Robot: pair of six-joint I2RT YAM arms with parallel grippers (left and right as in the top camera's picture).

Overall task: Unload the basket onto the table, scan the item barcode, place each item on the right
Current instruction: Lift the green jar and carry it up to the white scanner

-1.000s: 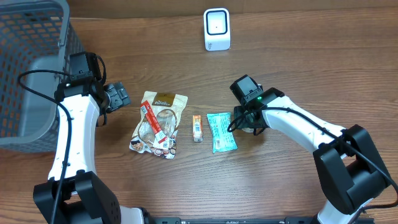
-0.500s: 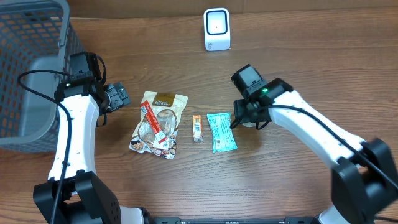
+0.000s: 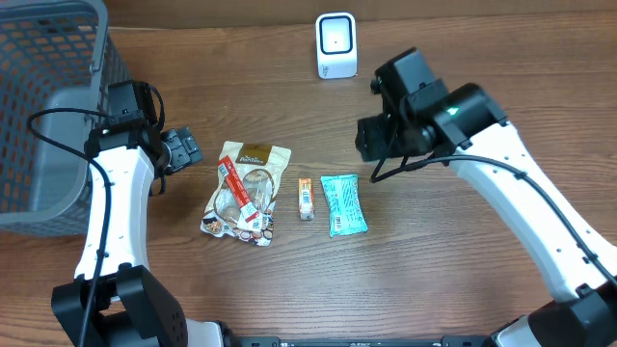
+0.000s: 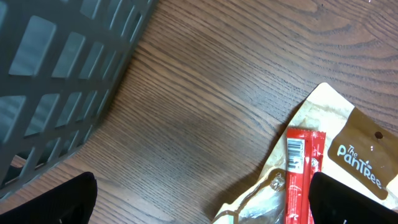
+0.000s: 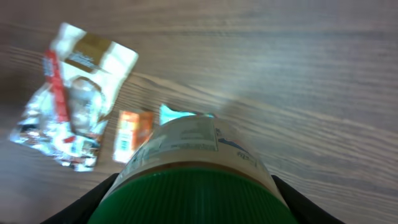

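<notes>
My right gripper gripped the green-lidded jar, jaws part-closed around it, above the table. The scanner lay at eleven o'clock from it, nearer this arm. The left gripper stood wide open, empty.

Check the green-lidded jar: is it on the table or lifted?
Lifted. The right wrist view shows the green-lidded jar clamped in the right claw, with the snack packets and table well below it.

obstacles: basket, scanner, pouch | free: table front-right
</notes>
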